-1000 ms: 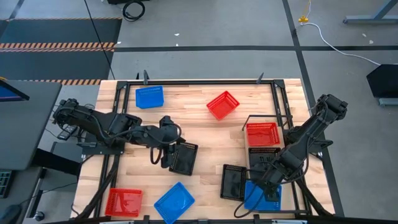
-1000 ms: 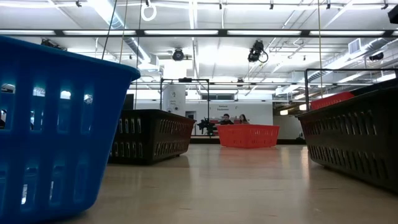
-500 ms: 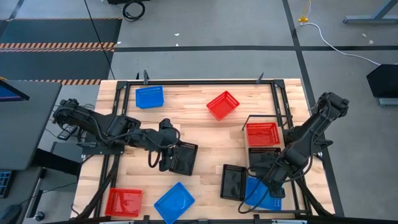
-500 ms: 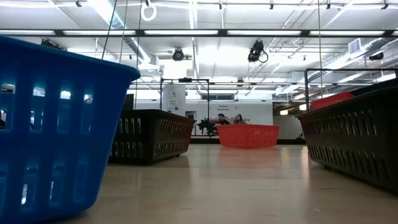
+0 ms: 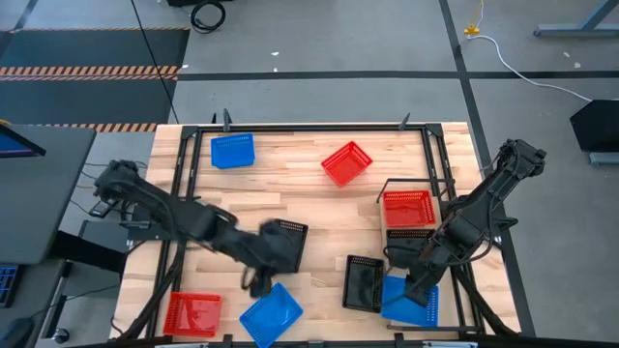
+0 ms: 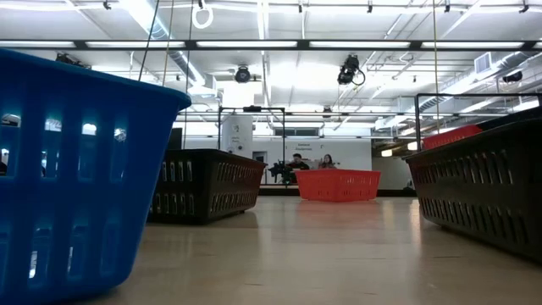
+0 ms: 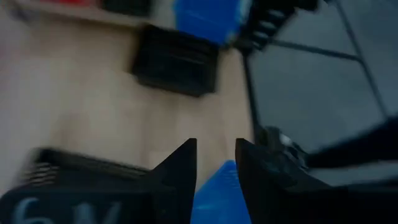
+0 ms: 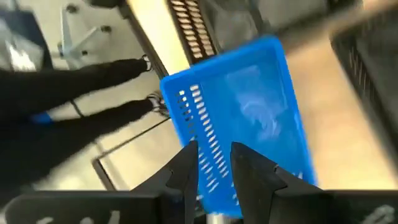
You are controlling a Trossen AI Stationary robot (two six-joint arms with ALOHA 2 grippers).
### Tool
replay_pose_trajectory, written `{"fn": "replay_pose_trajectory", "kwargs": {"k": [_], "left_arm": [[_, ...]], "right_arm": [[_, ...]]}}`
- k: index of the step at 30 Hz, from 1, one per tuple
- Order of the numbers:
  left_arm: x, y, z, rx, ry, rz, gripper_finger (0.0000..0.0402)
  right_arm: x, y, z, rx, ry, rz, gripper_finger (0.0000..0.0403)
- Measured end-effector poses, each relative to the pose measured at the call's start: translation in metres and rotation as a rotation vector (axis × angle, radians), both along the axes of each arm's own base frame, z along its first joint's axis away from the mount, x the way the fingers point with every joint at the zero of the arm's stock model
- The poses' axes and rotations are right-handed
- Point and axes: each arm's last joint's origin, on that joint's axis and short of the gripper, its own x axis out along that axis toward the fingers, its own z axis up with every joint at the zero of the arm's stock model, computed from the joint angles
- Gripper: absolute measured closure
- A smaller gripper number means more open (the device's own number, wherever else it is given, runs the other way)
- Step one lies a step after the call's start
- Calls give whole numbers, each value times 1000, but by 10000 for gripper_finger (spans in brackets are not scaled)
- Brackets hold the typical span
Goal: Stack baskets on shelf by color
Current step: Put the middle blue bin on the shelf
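High view: the planked wooden worktop point(image 5: 319, 208) carries scattered mesh-sided plastic baskets. The long pale wooden shelf with a thin black wire frame point(image 5: 418, 188) runs along the right side and bears a red basket point(image 5: 408, 208), a black basket point(image 5: 406, 242) beside it, and a blue basket point(image 5: 410, 302) at the near end, one colour per place, presumably to start three stacks. The right gripper point(image 5: 420, 290) is above this blue basket. The left gripper point(image 5: 259, 280) reaches over a second blue basket point(image 5: 271, 314), beside another black basket point(image 5: 286, 245). All the baskets appear empty.

Low view: a blue basket wall point(image 6: 80, 174) and two black baskets frame a far red basket point(image 6: 338, 184); no gripper shows.

Left wrist view: the left fingers point(image 7: 180, 171) stand slightly apart, holding nothing, with the blue rim between and below them.

Right wrist view: the right fingers point(image 8: 249, 168) are part open well above the blue basket, gripping nothing.
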Motion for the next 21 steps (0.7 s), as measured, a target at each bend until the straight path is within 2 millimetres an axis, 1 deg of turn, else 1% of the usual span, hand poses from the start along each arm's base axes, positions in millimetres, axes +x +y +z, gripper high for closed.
{"fn": "replay_pose_trajectory", "kwargs": {"k": [3, 5, 7, 10, 14, 17, 21], "left_arm": [[22, -12, -17, -45, -25, -27, 285], [37, -16, -21, -83, -94, -19, 285], [51, -16, -26, -110, -149, -6, 285], [68, -13, -37, -128, -188, 22, 285], [83, -7, -57, -140, -144, 39, 285], [88, -6, -67, -136, -120, 38, 285], [90, -7, -68, -135, -130, 32, 285]], "right_arm": [[-4, 2, 1, 98, 154, -109, 304], [-9, 7, 1, 153, 256, -166, 304], [-14, 12, 2, 180, 321, -231, 304], [-21, 18, 2, 180, 360, -293, 304], [-28, 26, -1, 148, 354, -399, 304], [-30, 32, -15, 100, 403, -449, 304], [-32, 38, -42, 11, 488, -495, 304]]}}
